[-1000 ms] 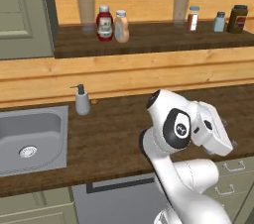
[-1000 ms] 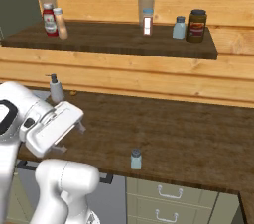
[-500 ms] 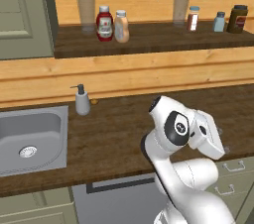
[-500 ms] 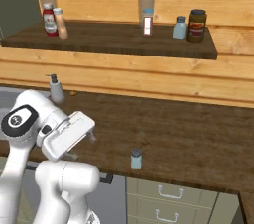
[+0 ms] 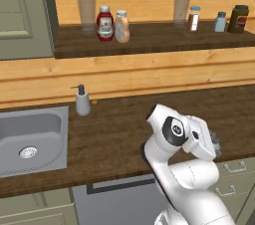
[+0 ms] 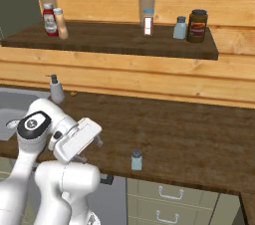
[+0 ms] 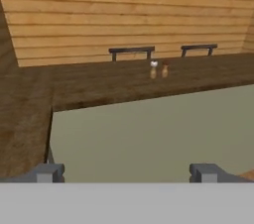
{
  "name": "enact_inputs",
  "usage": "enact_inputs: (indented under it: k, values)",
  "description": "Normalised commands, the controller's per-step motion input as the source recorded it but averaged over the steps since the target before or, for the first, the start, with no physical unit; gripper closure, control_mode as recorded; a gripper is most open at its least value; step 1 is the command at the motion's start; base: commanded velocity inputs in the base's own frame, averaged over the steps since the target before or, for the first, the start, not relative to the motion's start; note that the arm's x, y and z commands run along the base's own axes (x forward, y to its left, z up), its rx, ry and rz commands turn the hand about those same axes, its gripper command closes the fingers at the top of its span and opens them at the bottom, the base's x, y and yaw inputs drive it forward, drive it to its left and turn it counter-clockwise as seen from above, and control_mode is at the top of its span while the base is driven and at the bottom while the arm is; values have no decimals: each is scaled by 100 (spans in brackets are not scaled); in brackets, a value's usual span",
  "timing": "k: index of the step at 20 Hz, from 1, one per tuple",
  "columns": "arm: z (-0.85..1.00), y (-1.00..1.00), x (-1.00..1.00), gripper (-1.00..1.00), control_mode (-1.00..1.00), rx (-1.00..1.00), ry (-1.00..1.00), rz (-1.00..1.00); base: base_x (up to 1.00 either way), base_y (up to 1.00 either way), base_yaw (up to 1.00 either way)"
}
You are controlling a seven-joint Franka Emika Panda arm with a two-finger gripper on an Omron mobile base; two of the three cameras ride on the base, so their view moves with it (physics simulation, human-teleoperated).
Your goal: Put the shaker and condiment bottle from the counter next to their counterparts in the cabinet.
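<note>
Standing near the counter [image 6: 199, 134] front edge, just right of the claw [image 6: 92, 142], the teal shaker [image 6: 136, 160] looks light, rigid, slick; pinch it mid-body below the grey cap. Claw fingers spread wide, empty. Up on the cabinet [image 6: 124, 47] shelf: peach condiment bottle [image 6: 62, 23] already beside red sauce bottle [image 6: 49, 20]. Count: three shakers, two bottles, one jar [image 6: 197, 26], one soap pump [image 6: 56, 89].

The scene is seen from behind the arm in both base views, looking forward and down; the counter [image 5: 119, 129] and the cabinet [image 5: 149, 42] shelf are shared, from the left and from the right [image 6: 164, 134]. In the hand view, a far stretch of counter [image 7: 99, 82] is seen slantwise from above.
</note>
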Motion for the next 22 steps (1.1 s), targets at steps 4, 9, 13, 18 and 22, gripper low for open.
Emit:
enact_inputs:
  k: [4, 9, 13, 18, 22]
  values:
    - [-30, -17, 38, -100, -100, 0, 0, 0, 0, 0, 0]
    - [-31, -13, 43, -100, -100, 0, 0, 0, 0, 0, 0]
    - [-23, -13, 46, -100, -100, 0, 0, 0, 0, 0, 0]
    - [-36, -22, 22, -100, -100, 0, 0, 0, 0, 0, 0]
    - [-34, -22, 14, -100, -100, 0, 0, 0, 0, 0, 0]
